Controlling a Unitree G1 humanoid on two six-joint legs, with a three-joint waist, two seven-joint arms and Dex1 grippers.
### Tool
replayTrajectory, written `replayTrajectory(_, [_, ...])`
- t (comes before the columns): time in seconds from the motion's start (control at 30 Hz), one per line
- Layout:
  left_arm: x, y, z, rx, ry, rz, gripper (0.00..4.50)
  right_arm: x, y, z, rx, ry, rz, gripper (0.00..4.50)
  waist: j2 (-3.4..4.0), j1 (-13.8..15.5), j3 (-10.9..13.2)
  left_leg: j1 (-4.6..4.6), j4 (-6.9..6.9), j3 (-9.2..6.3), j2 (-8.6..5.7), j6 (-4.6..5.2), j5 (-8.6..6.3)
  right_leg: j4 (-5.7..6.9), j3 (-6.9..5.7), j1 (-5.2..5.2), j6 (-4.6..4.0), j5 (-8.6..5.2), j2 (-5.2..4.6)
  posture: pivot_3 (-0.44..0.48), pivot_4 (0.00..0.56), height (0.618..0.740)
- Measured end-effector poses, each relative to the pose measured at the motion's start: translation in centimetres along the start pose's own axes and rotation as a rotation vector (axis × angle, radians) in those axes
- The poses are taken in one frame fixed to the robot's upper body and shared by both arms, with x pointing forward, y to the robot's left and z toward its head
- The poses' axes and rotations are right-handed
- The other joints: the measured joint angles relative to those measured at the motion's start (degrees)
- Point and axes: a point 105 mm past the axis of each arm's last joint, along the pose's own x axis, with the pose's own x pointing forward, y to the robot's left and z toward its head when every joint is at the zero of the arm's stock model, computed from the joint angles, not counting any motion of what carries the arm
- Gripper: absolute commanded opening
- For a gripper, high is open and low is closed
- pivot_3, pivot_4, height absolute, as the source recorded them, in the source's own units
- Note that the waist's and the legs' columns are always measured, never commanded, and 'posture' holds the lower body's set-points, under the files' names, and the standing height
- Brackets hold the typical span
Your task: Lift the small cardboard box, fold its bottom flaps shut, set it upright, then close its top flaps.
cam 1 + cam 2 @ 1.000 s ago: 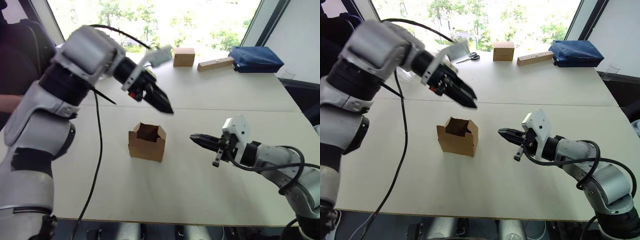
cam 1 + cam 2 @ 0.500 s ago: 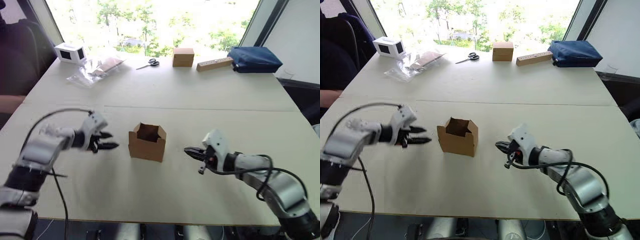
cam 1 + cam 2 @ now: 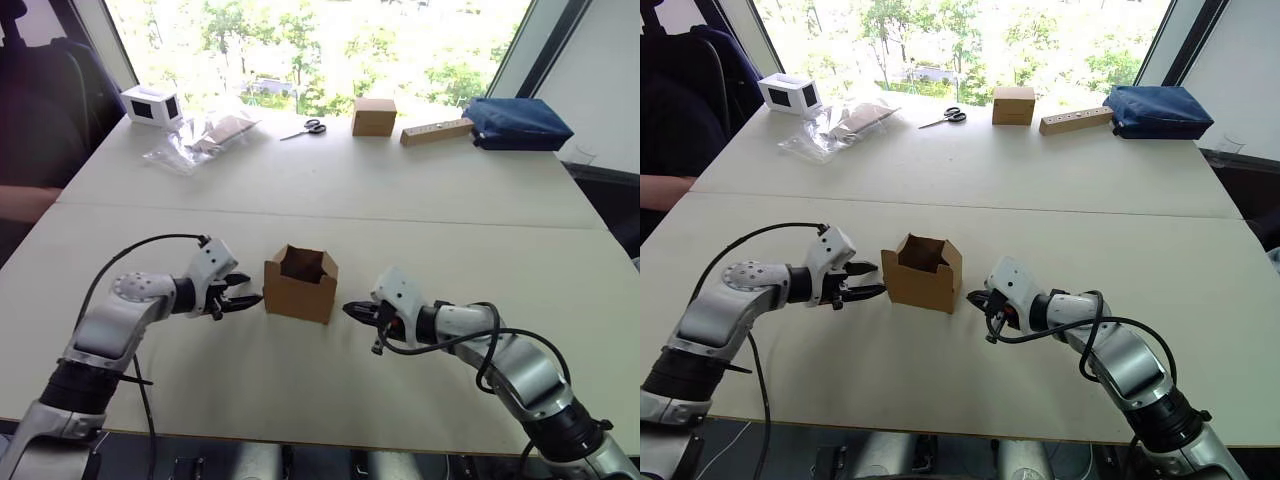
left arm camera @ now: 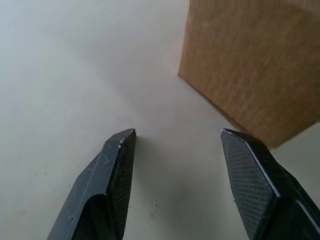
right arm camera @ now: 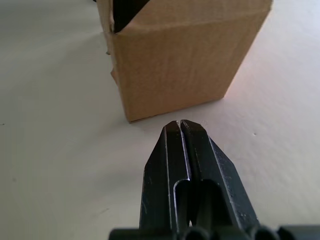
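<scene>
The small cardboard box point(image 3: 301, 284) stands upright on the white table point(image 3: 400, 180), near its front middle. Its upper end is open and the top flaps point(image 3: 305, 258) stand up around the dark inside. The bottom flaps are hidden under it. My left gripper point(image 3: 247, 293) is open, just left of the box at its lower wall, not touching; the left wrist view has the box wall point(image 4: 250, 60) close ahead of the spread fingers point(image 4: 117, 170). My right gripper point(image 3: 350, 310) is shut and empty, low on the table just right of the box point(image 5: 185, 60).
Along the table's far edge stand a white box with dark windows point(image 3: 151, 103), clear plastic bags point(image 3: 200, 140), scissors point(image 3: 304, 128), a brown cardboard cube point(image 3: 374, 116), a wooden block point(image 3: 437, 131) and a blue bag point(image 3: 518, 122). A person's arm point(image 3: 25, 200) rests at the left.
My left arm came down from high above the box to table level and closed in on the box's left side. The right gripper slid left toward the box. The box stayed put.
</scene>
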Motion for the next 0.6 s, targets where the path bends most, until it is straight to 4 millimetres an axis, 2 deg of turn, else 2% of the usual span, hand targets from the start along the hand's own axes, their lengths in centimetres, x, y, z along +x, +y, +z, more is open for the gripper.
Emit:
replayTrajectory(0.13, [0.7, -1.8, 0.3, 0.023, 0.004, -0.081, 2.72, -0.1, -0.1, -0.2, -0.001, 0.011, 0.002, 0.0, 0.0, 0.0, 0.0, 0.0, 0.0, 0.0, 0.01, 0.0, 0.0, 0.0, 0.0, -0.01, 0.0, 0.0, 0.0, 0.0, 0.15, 0.74])
replayTrajectory(0.2, [0.8, -2.1, 0.3, 0.027, 0.007, -0.093, 2.72, -0.3, -0.3, -0.2, 0.0, 0.014, -0.001, 0.0, 0.0, 0.0, 0.0, 0.01, 0.0, 0.0, 0.01, 0.0, 0.0, 0.0, 0.0, -0.01, 0.0, 0.0, 0.01, 0.0, 0.15, 0.74])
replayTrajectory(0.37, [1.3, -2.7, 0.5, 0.025, 0.001, -0.112, 2.72, -0.9, -0.7, -0.4, -0.012, 0.036, -0.007, 0.0, -0.01, 0.1, 0.0, 0.01, 0.0, -0.01, 0.0, 0.01, 0.0, -0.01, 0.0, 0.01, 0.0, 0.0, -0.01, 0.0, 0.15, 0.74])
replayTrajectory(0.6, [1.3, -2.5, 0.5, 0.031, -0.005, -0.107, 2.72, -1.2, 0.1, -0.7, -0.001, 0.053, 0.012, 0.0, 0.0, 0.0, 0.0, 0.05, -0.01, -0.01, 0.02, 0.02, -0.01, 0.0, 0.0, 0.02, 0.0, 0.0, 0.0, 0.0, 0.15, 0.74])
